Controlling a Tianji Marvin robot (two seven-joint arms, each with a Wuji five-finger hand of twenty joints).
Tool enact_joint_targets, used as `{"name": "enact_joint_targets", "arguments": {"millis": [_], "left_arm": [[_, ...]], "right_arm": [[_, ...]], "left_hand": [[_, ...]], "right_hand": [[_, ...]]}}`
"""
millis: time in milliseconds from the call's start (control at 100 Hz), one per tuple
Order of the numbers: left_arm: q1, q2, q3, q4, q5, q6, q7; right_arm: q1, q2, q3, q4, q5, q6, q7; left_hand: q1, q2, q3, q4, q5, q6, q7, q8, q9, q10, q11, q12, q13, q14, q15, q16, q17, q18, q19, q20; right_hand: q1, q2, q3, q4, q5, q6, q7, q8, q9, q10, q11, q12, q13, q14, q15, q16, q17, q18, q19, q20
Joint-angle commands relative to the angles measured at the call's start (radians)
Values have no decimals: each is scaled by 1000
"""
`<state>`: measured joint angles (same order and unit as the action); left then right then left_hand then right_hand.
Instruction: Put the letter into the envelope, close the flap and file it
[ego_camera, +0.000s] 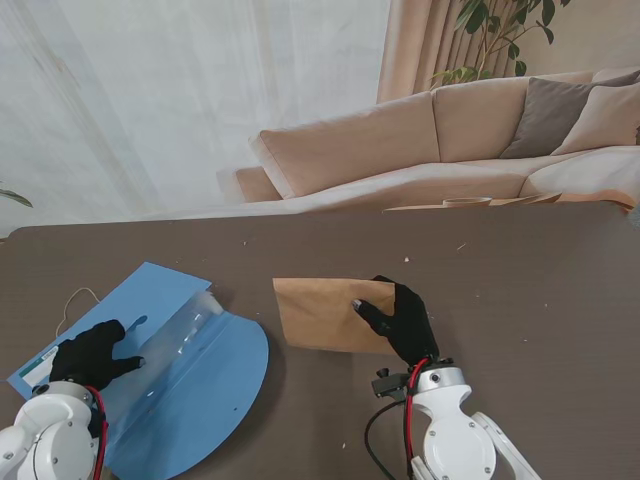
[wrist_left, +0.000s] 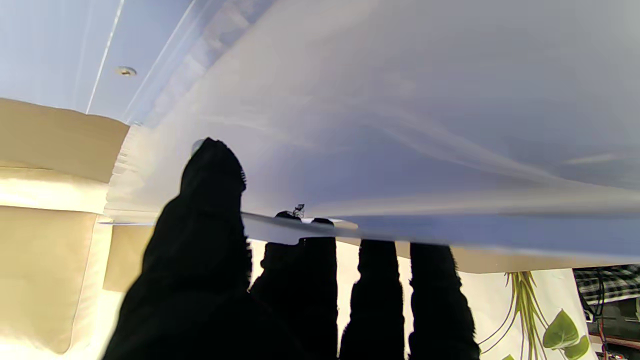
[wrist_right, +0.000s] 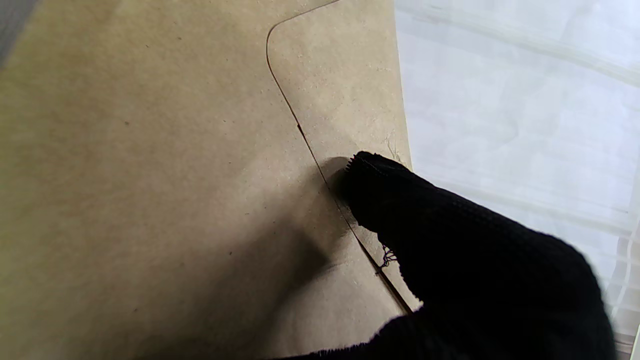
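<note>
My right hand (ego_camera: 405, 320) is shut on the right end of a brown envelope (ego_camera: 320, 315), which is held near the table's middle. In the right wrist view my thumb (wrist_right: 450, 240) presses on the closed flap (wrist_right: 340, 90) of the envelope (wrist_right: 150, 175), with curtain showing past its edge. No letter shows. A blue file folder (ego_camera: 200, 390) lies at the left. My left hand (ego_camera: 88, 355) is closing around its lifted clear cover (ego_camera: 180, 335). The left wrist view shows the thumb (wrist_left: 210, 225) on one side of the clear cover (wrist_left: 400, 125) and the fingers on the other.
A thin white cord (ego_camera: 75, 300) loops on the brown table (ego_camera: 520, 280) beside the folder's far left corner. Small specks dot the table. A beige sofa (ego_camera: 420, 140) stands beyond the far edge, with a plant (ego_camera: 500, 30) behind it.
</note>
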<state>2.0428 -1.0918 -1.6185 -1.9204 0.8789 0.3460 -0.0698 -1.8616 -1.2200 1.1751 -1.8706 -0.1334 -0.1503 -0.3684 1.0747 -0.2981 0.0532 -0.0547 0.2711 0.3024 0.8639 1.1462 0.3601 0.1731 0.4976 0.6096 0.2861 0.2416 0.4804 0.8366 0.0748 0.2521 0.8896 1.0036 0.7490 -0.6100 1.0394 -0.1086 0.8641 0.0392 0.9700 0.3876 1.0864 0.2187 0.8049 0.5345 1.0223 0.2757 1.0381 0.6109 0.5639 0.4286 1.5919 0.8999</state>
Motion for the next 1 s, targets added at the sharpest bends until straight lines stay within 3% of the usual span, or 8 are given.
{"name": "enact_joint_targets", "arguments": {"millis": [0,130,250,400,730,990], "left_arm": [[0,-1,-1,-31,9,-9,-31],[-13,4,6,-46,20,-2,-65],[-23,8,16,-64,14,10,-94],[-32,14,24,-98,10,16,-143],[-90,32,83,-155,89,52,-263],[-141,36,136,-146,160,68,-289]], "right_arm": [[-2,-2,-5,0,-1,-2,15],[1,-3,-8,3,-4,-5,13],[4,-4,-12,7,-9,-13,8],[8,-4,-18,9,-15,-32,4],[74,10,-43,15,-57,-51,52],[159,20,-100,62,-104,-82,96]], "left_hand": [[124,133,35,22,45,-101,164,64,72,8,76,37,61,33,116,37,29,25,182,-41],[122,132,33,22,45,-94,173,55,103,22,123,61,186,68,291,51,150,57,426,-70],[121,130,33,22,46,-86,181,46,111,34,145,81,286,82,389,66,274,93,511,-63],[119,135,30,22,35,-81,188,45,102,33,152,94,326,80,446,71,343,90,567,-54],[122,137,27,25,24,-81,193,48,96,30,156,115,346,66,482,76,394,72,615,-50],[122,136,28,28,22,-96,164,24,85,14,139,117,294,47,473,83,319,53,582,-46]], "right_hand": [[70,13,28,11,41,-31,26,28,20,5,6,4,10,12,23,14,-2,3,37,9],[70,13,27,10,41,-31,25,28,19,4,6,5,9,12,23,15,-3,3,37,9],[69,16,24,9,39,-34,23,27,17,4,4,4,8,13,22,14,-4,3,37,9],[70,17,22,7,39,-35,22,26,16,4,2,3,6,12,21,14,-6,3,36,9],[69,20,17,5,40,-44,23,27,17,-4,-2,-1,4,10,16,12,-11,4,35,10],[67,24,10,6,40,-53,23,29,19,-12,-5,-2,6,3,12,10,-10,2,35,10]]}}
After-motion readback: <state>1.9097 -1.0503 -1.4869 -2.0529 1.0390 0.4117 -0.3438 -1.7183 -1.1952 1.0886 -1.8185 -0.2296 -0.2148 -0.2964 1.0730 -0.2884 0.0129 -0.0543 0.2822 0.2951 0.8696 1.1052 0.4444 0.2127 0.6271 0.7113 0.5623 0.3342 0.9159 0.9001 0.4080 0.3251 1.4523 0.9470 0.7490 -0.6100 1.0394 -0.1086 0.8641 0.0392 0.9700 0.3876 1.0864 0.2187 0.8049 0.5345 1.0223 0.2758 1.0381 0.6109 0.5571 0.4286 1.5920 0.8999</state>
